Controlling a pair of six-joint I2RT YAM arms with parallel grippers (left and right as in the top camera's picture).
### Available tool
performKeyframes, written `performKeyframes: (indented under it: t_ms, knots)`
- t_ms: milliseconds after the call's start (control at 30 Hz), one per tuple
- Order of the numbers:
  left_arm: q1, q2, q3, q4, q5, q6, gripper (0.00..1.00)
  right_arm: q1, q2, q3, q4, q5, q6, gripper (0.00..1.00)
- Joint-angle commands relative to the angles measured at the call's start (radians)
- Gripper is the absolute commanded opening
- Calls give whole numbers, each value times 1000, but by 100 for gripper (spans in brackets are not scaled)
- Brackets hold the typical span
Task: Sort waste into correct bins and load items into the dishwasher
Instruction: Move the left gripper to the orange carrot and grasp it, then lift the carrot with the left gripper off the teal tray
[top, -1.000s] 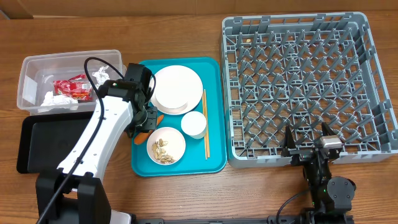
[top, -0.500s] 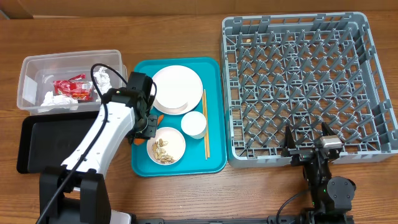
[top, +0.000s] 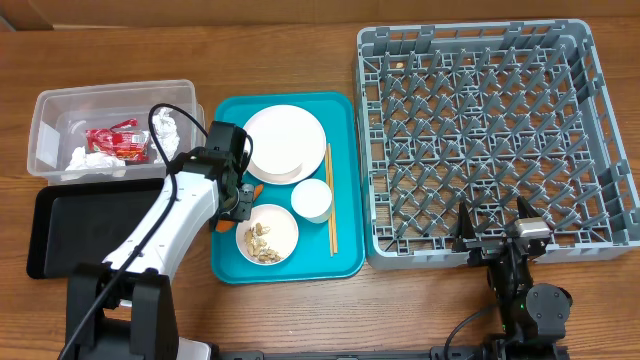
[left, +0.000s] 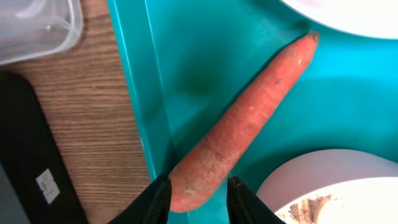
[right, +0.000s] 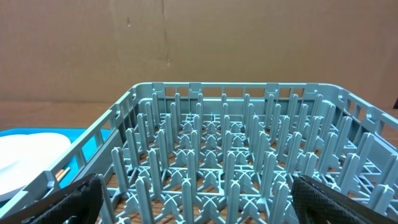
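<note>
An orange carrot (left: 249, 118) lies slanted on the teal tray (left: 186, 62), between the white plate (left: 348, 12) and a bowl (left: 311, 186). My left gripper (left: 198, 186) is open. The carrot's thick end lies below its jaws, not yet touched. From overhead, the left gripper (top: 240, 200) hangs over the tray's left edge, above the carrot's thick end. The right gripper (right: 202, 199) stands wide open and empty at the near rim of the grey dish rack (top: 490, 130).
The clear tub (top: 50, 110) holds a red wrapper (top: 115, 142) and white tissues (top: 90, 160). A black tray (top: 80, 225) lies in front of it. On the teal tray are the bowl with nut crumbs (top: 267, 233), a cup (top: 311, 199) and chopsticks (top: 330, 200).
My left wrist has come down a little over the tray's edge. Its jaws have parted slightly. The right arm has not moved.
</note>
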Motion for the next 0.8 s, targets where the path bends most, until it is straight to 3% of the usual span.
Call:
performKeyframes:
  t_ms: [0, 767]
  knots:
    - [6, -11, -39, 18, -12, 29, 33, -6, -10, -11, 5, -2, 5, 100]
    - [5, -11, -124, 122, 70, 42, 36, -6, -10, -11, 5, -2, 5, 100]
